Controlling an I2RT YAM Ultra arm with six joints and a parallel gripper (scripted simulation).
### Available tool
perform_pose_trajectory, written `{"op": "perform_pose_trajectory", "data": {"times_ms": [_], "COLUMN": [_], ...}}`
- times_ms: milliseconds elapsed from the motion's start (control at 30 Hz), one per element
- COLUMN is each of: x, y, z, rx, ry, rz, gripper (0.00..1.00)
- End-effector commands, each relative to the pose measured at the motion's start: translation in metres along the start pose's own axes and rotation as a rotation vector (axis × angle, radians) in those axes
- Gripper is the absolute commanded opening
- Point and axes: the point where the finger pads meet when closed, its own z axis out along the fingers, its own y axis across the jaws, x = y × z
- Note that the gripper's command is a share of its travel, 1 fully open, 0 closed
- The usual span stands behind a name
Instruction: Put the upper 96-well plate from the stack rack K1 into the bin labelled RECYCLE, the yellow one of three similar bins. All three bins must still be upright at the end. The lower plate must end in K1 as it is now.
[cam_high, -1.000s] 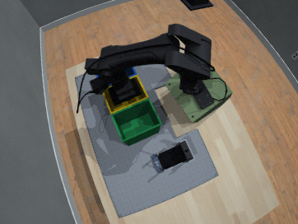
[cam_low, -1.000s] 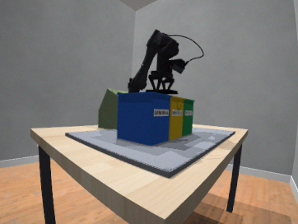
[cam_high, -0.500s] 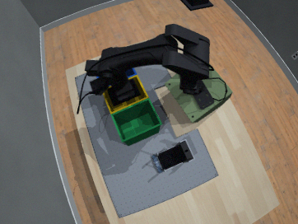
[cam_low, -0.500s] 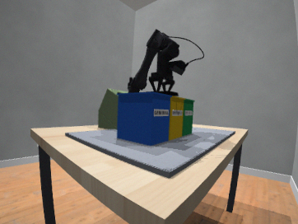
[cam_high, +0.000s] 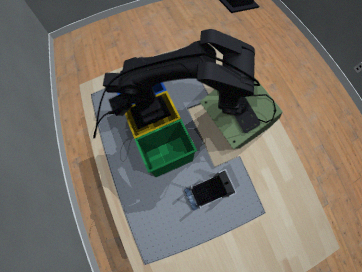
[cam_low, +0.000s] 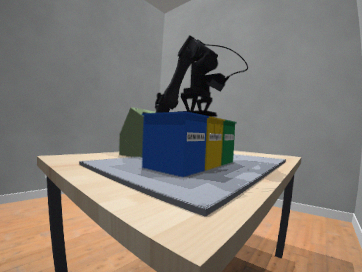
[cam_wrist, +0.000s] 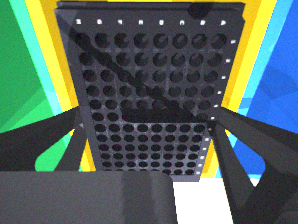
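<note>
My gripper (cam_high: 150, 111) (cam_low: 197, 107) (cam_wrist: 149, 111) is shut on the black 96-well plate (cam_wrist: 150, 75). It holds the plate by its long sides, right over the opening of the yellow RECYCLE bin (cam_high: 133, 126) (cam_low: 214, 145) (cam_wrist: 256, 45), with the fingers at about rim height. The yellow bin stands upright between the blue bin (cam_high: 163, 87) (cam_low: 172, 142) (cam_wrist: 277, 75) and the green bin (cam_high: 172, 165) (cam_low: 228, 142) (cam_wrist: 20, 75). Rack K1 (cam_high: 190, 198) stands on the grey mat in front of the green bin, with the lower plate (cam_high: 212, 189) lying in it.
All three bins stand upright in one row on the grey mat (cam_high: 165, 235) (cam_low: 200, 192). The arm's base sits on a green slab (cam_high: 262, 110) (cam_low: 131, 132) at the back right. The arm reaches over the blue bin.
</note>
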Motion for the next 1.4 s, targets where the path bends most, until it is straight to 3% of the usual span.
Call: {"op": "perform_pose_trajectory", "data": {"times_ms": [0, 167, 200, 533, 633, 767, 867, 1100, 1167, 1367], "x": [-0.004, -0.002, -0.013, 0.002, -0.006, 0.002, -0.005, 0.002, -0.006, 0.001], "y": [-0.004, -0.001, -0.005, -0.001, -0.002, -0.003, -0.005, -0.001, -0.002, -0.004], "z": [-0.005, 0.001, -0.004, 0.014, 0.010, 0.014, 0.014, 0.023, 0.020, 0.026], "rx": [0.020, 0.011, 0.025, 0.000, 0.012, 0.010, 0.013, 0.005, 0.012, 0.009], "ry": [-0.032, -0.018, -0.042, 0.001, -0.024, -0.010, -0.018, -0.003, -0.020, -0.006], "rz": [0.003, 0.002, -0.011, 0.010, -0.004, 0.013, 0.005, 0.008, -0.003, 0.011], "gripper": [0.00, 0.00, 0.00, 0.00, 0.00, 0.00, 0.00, 0.00, 0.00, 0.00]}}
